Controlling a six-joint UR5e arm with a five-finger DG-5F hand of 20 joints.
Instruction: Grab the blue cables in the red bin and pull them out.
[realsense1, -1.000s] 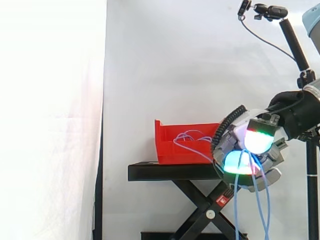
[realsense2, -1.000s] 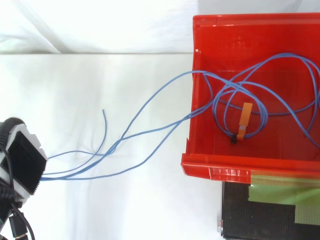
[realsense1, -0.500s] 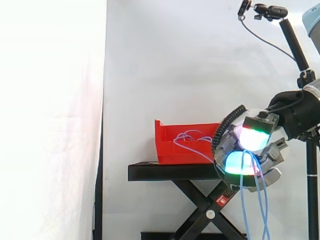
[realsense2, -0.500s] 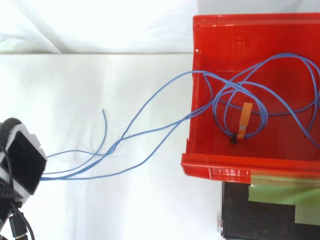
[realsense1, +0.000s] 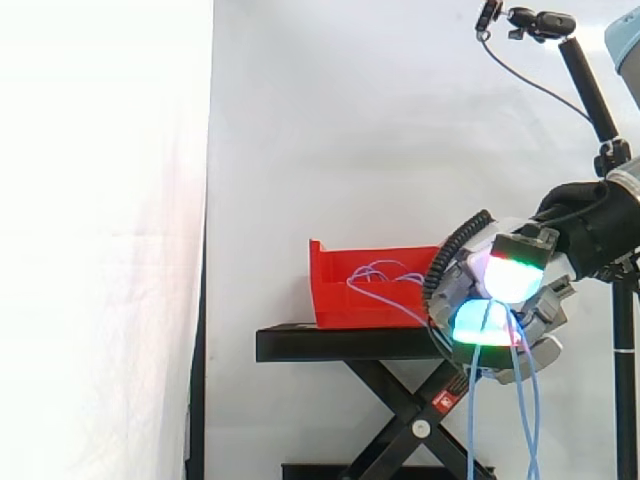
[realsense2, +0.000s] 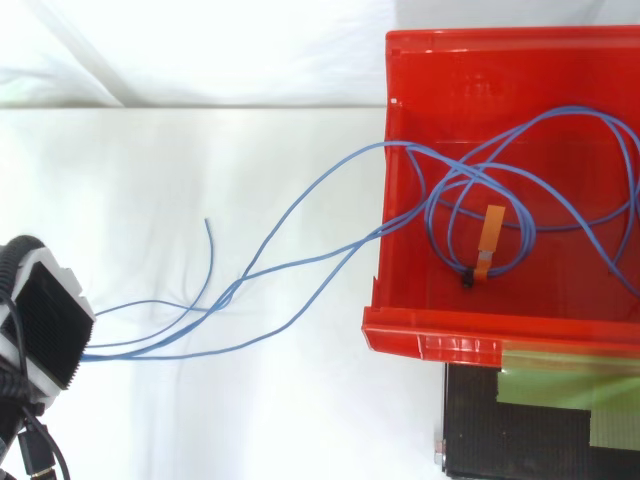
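Hand (realsense1: 520, 278) in a tight curled grip

In the top view the hand (realsense2: 45, 325) is cut off by the left and bottom edges. Its fingers are hidden under its dark back, so the gripped stretch of the blue cables (realsense2: 228, 297) is covered. The red bin (realsense2: 430, 345) is cropped by the right edge, and some cable loops are carried out of frame with it. In the side view the bin's right end is covered by the hand. The cables hanging from the closed pads (realsense1: 510, 278) are cut off by the bottom edge. Most of the coil is hidden by the bin wall. The black stand (realsense1: 340, 343) is cropped below.
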